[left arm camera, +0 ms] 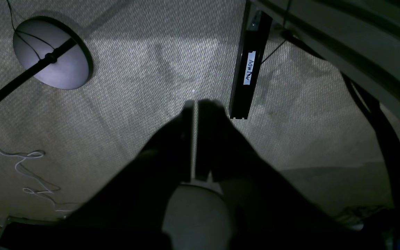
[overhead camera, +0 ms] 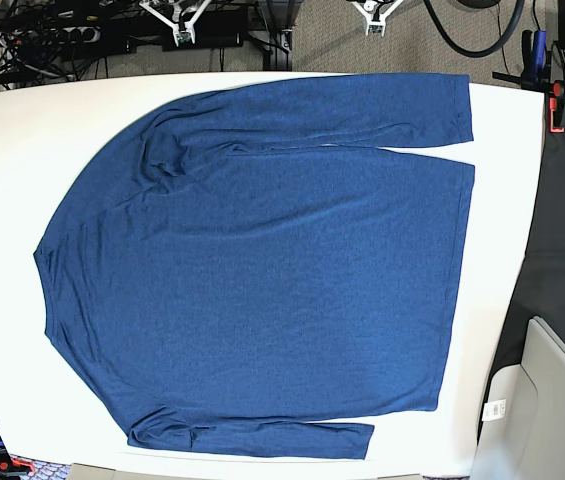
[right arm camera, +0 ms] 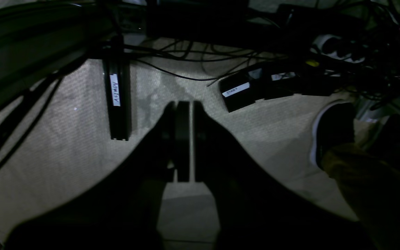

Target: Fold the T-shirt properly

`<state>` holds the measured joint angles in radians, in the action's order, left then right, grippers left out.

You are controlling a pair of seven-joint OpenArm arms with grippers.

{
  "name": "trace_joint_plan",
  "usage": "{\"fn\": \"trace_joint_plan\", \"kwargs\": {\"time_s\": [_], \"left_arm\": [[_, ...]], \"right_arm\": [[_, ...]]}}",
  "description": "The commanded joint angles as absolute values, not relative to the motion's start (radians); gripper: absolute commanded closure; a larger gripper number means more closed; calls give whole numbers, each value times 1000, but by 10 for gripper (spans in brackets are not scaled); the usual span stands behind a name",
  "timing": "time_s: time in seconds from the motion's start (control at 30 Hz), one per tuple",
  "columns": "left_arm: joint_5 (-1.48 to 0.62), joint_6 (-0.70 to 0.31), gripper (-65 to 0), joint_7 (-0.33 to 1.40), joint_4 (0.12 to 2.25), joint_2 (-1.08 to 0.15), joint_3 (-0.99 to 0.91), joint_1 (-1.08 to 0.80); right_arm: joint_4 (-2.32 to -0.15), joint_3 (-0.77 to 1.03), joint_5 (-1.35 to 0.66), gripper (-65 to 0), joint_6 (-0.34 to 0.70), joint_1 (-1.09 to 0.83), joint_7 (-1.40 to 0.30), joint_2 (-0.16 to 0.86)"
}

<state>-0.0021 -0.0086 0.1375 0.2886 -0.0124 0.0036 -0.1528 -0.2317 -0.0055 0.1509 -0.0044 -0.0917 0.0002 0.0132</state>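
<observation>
Two grippers hang over carpeted floor, away from the table, each with its jaws pressed together and holding nothing. The left gripper (left arm camera: pixel 195 104) points down at grey carpet (left arm camera: pixel 151 86) beside a black bar (left arm camera: pixel 248 69) with a white label and a round lamp base (left arm camera: pixel 52 53). The right gripper (right arm camera: pixel 182 104) hovers near a similar labelled bar (right arm camera: pixel 116 97), a tangle of cables (right arm camera: pixel 193 55) and a shoe (right arm camera: pixel 332 128). One dark blue shirt (overhead camera: pixel 262 270) lies spread flat on the white table (overhead camera: pixel 22 150), both long sleeves laid along its sides, the hem towards the base view's right.
</observation>
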Motion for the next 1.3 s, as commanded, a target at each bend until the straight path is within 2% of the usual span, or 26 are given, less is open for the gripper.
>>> {"fn": "trace_joint_plan", "kwargs": {"time_s": [0.0, 0.47, 0.6, 0.83, 1.1, 1.27], "left_arm": [[5, -8, 0, 134, 291, -19, 5, -159], [1, -8, 0, 133, 291, -19, 5, -162], [-1, -8, 0, 131, 291, -27, 1, -182], [-4, -8, 0, 82, 297, -97, -4, -240], [-76, -8, 0, 88, 553, -168, -4, -392], [-96, -8, 0, 130, 746, -205, -13, -524]], "right_arm": [[-234, -7, 151, -4, -4, -99, 7, 12], [-236, -7, 151, -4, -4, -122, 7, 21], [-242, -8, 151, -3, -4, -157, 8, 50], [-414, -8, 148, -2, -4, -285, 7, 147], [-630, -4, 147, -2, -4, -440, 7, 226], [-842, -4, 145, -2, -4, -578, 5, 277]]}}
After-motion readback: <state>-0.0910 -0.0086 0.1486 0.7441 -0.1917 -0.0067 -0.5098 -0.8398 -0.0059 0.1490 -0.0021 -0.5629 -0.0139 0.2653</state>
